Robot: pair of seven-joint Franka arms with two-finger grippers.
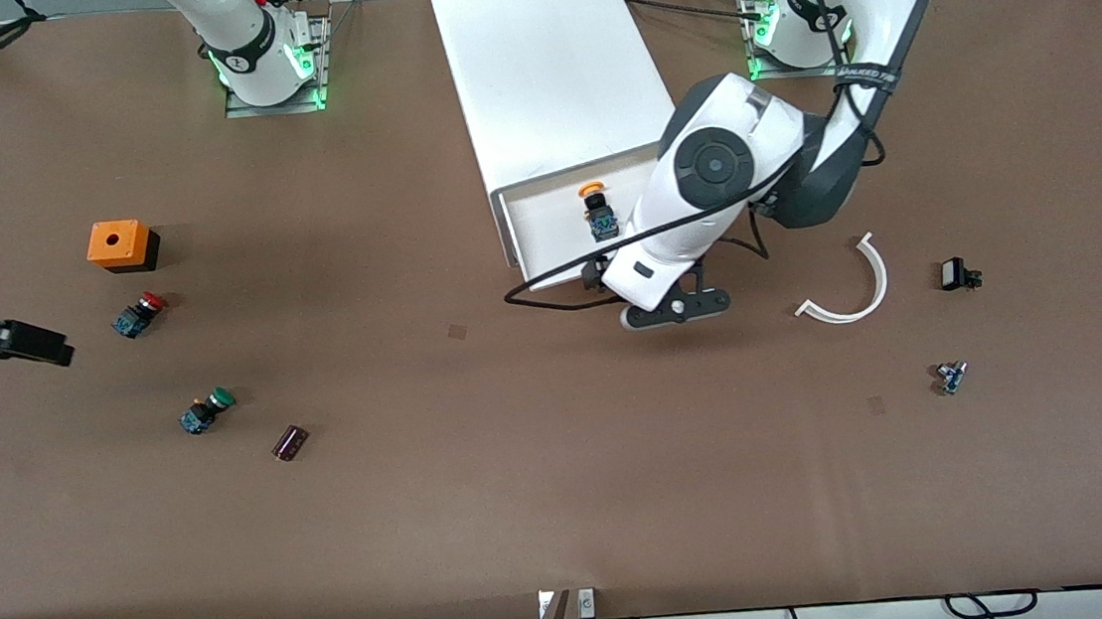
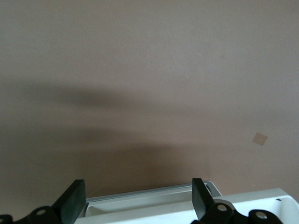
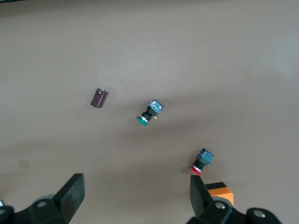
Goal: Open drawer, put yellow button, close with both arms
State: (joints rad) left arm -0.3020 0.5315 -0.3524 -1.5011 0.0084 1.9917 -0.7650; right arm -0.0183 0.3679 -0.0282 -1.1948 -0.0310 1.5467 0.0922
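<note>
Left tool open at drawer front, yellow button inside

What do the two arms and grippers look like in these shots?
Both arms are glossy white with dark grey joints. The left arm has a round dark grey joint cap, a black cable along it and a strap with white lettering. Bases glow green. The left gripper and right gripper each have two flat black fingers on black bodies with silver screws.

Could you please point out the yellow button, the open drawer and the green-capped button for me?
yellow button [image 1: 598,213]: front view, on its dark body, lying in the drawer.
drawer [image 1: 544,225]: front view, on its bare white floor.
green-capped button [image 3: 150,112]: right wrist view, on the body between cap and bluish end.
</note>
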